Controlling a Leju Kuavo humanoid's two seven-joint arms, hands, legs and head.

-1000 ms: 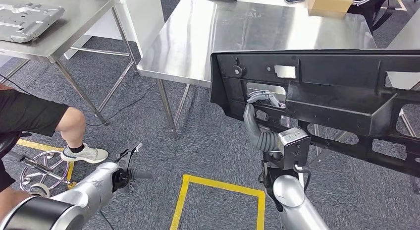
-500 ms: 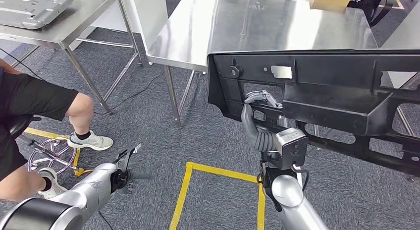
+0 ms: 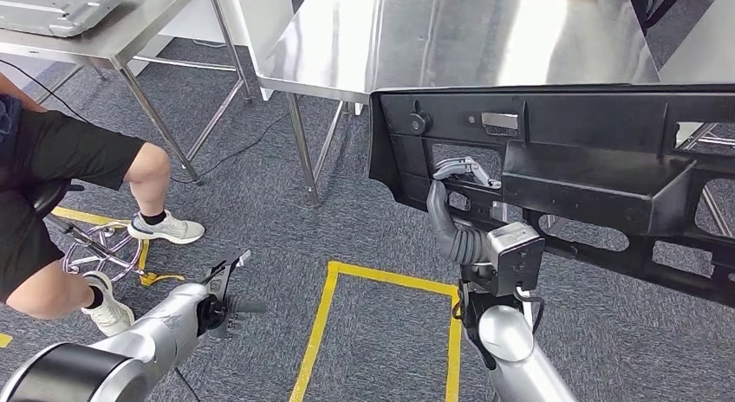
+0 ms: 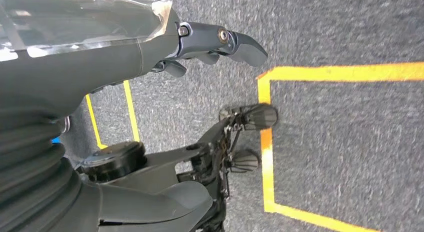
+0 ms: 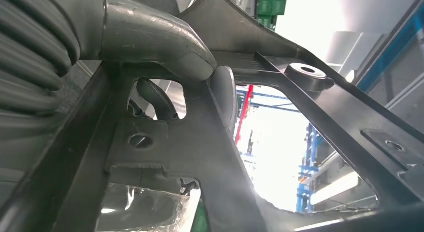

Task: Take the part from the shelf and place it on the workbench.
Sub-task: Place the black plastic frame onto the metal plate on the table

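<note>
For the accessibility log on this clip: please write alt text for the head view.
The robot's right hand grips a long black plastic panel part through an opening, holding it up before a bare stainless-steel workbench. Its left hand hangs low over grey carpet marked with yellow tape, near a seated person's legs.

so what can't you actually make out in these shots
- Black part, head view: its right end runs off the picture's edge, so its full length is unknown.
- Right hand, head view: the fingers reach through an opening in the part, which hides how they wrap behind it.
- Steel workbench, head view: its far side is cut off by the top edge.
- Seated person, head view: cropped by the left edge.
</note>
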